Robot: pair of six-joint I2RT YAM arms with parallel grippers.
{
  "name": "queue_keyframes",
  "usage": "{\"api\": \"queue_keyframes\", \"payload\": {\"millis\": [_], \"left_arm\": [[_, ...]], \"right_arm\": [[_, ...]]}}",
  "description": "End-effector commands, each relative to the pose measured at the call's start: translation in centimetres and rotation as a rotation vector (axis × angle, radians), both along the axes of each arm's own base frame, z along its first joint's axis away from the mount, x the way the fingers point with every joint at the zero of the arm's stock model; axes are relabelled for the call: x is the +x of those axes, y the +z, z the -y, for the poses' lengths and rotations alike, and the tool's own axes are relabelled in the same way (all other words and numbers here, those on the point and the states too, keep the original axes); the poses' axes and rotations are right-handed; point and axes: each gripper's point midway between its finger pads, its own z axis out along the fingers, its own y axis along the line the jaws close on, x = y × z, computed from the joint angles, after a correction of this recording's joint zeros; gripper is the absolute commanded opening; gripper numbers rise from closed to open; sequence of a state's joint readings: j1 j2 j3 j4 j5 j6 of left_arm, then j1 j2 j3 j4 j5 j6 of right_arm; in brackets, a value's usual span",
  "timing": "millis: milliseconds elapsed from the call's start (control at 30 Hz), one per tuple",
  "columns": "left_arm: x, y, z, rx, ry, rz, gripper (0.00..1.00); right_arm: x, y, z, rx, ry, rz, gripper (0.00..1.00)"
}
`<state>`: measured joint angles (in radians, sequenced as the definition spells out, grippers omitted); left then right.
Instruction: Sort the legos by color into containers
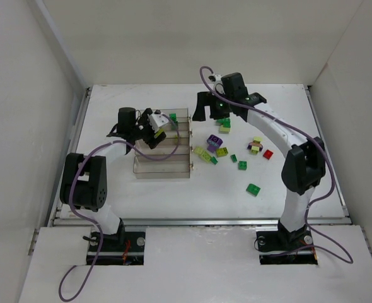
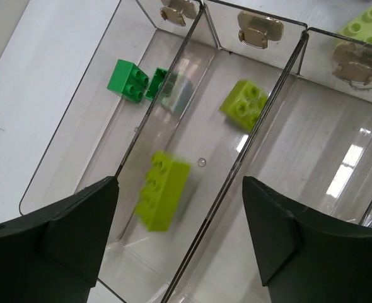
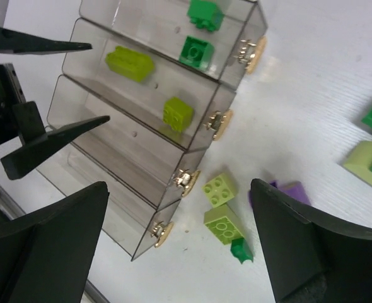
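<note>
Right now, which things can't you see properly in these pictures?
Long yellow-green brick, left wrist view: blurred, so its studs cannot be counted.
Lime brick, left wrist view: cut off by the top right edge.
Purple brick, right wrist view: mostly behind a finger of the right gripper.
Tray, top view: the left gripper covers most of what is inside.

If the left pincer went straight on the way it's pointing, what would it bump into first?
Probably the long yellow-green brick lying in the clear bin, right beneath the open left pincer; depth is hard to judge.
</note>
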<state>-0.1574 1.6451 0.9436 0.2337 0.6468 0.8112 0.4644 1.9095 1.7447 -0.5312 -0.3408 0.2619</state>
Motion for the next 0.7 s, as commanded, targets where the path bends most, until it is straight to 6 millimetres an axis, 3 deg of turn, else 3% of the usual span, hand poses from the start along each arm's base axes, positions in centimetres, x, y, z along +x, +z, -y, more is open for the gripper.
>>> {"api": "queue_keyframes", "payload": {"millis": [0,167,333,367,467,533,600,633,667], "left_arm": [[0.4,1.7,0.8,-0.01,-0.045,0.05,0.79],[2.6,6.2,0.8,-0.142,0.088,0.087,0.82],[2.7,9.2,1.2,-0.206,0.152,0.112,0.84],[2.5,9.3,1.0,-0.201,0.161,0.106,0.84],[1.6,8.7,2.0,-0.184,0.139,0.085,0.84],[0.9,7.3,2.4,-0.156,0.135,0.062,0.84],[0.6,7.2,2.8,-0.139,0.133,0.071,0.84],[0.3,7.2,3.3,-0.14,0.119,0.07,0.84],[0.1,7.0,3.3,-0.139,0.119,0.067,0.84]], "right_arm": [[1.4,3.9,2.5,0.028,-0.086,0.091,0.99],[3.2,4.4,5.7,0.01,-0.225,0.097,0.99],[3.8,2.0,11.0,-0.054,-0.397,0.007,0.99],[3.7,1.4,13.0,-0.104,-0.46,-0.005,0.99],[3.3,-0.6,16.1,-0.188,-0.545,-0.051,0.99],[2.9,-1.7,19.2,-0.229,-0.622,-0.099,0.99],[2.9,-3.3,22.0,-0.236,-0.691,-0.149,0.99],[2.3,-4.7,22.8,-0.244,-0.713,-0.189,0.99],[2.2,-4.6,23.5,-0.245,-0.741,-0.182,0.99]]}}
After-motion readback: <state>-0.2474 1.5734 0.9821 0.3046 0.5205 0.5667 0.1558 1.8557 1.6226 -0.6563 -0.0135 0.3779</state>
